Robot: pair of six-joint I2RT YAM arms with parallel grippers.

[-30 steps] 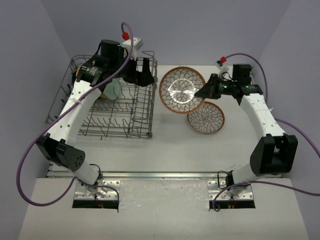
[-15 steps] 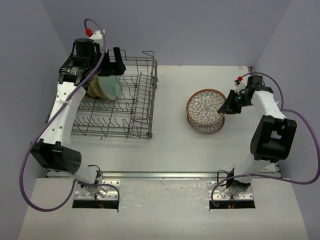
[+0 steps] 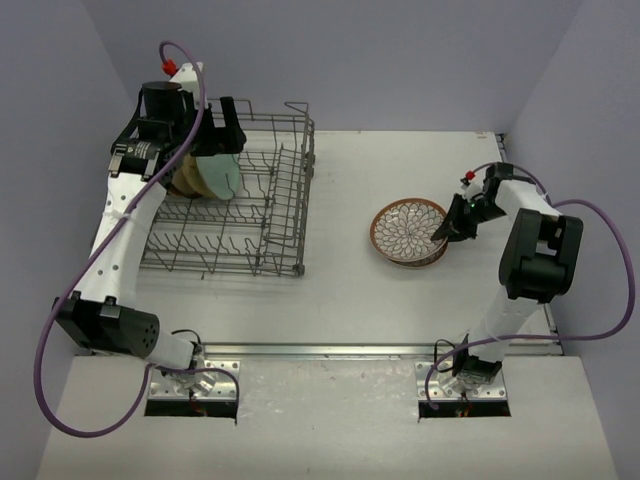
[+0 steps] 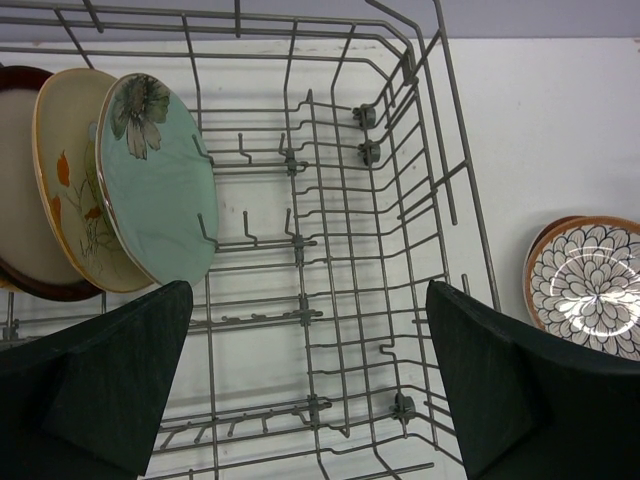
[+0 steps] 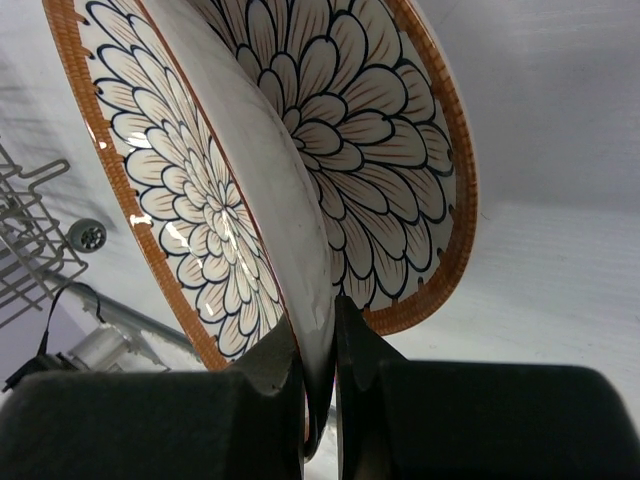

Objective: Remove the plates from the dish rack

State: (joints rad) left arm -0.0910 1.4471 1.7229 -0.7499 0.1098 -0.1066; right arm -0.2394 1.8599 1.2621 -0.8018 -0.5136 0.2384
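we see the left pincer [image 3: 215,132] hanging above the far left corner of the dish rack [image 3: 262,222], its fingers spread wide and holding nothing. from its wrist view the pincer [image 4: 305,300] looks down into the wire basket [image 4: 335,250], where three plates stand on edge between the tines at the left end: a mint green plate [image 4: 160,190] with a flower at its top, a cream floral plate [image 4: 62,180] just behind it, and a dark-rimmed beige plate [image 4: 18,215] behind that. the rest of the rack's tines are bare. out on the white worktop [image 3: 340,295], well apart from the rack to the right, two brown-rimmed petal-pattern plates [image 3: 408,230] sit stacked, the upper one nearly covering the lower. the right pincer [image 3: 448,232] is at their right edge, pressed together on a plate rim. in its wrist view the pincer [image 5: 318,335] pinches the thin white edge of one petal plate [image 5: 190,230]; it seems to be the upper one, tilted slightly off the second petal plate [image 5: 360,140].
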